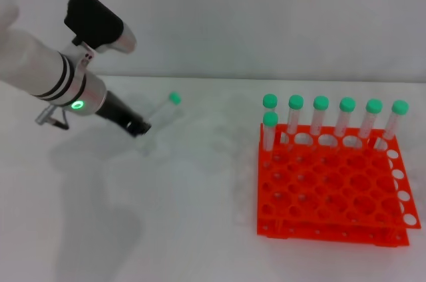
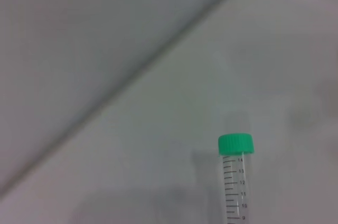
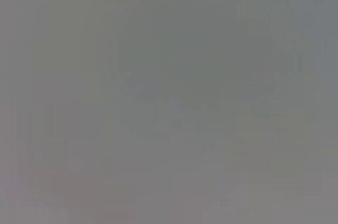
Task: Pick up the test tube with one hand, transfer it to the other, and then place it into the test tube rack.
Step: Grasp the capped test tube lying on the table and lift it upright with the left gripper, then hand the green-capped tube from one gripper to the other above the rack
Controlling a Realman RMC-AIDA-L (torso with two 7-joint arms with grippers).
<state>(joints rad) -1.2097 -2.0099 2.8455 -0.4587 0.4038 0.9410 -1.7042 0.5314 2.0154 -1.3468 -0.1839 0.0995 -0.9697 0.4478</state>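
Note:
The test tube (image 1: 162, 109), clear with a green cap (image 1: 174, 98), sticks out from the tip of my left gripper (image 1: 138, 126), the black gripper on the white-and-silver arm at the left. The gripper is shut on the tube's lower end and holds it tilted just above the white table. In the left wrist view the tube (image 2: 235, 182) shows cap up with its graduation marks, and a faint shadow lies beside it. The orange-red test tube rack (image 1: 333, 185) stands at the right, well away from the gripper. My right gripper is out of view; its wrist view is plain grey.
Several green-capped tubes (image 1: 321, 117) stand upright in the rack's back row, and one more (image 1: 269, 130) stands in the second row at its left end. The white table (image 1: 186, 215) meets a pale back wall (image 1: 266, 16).

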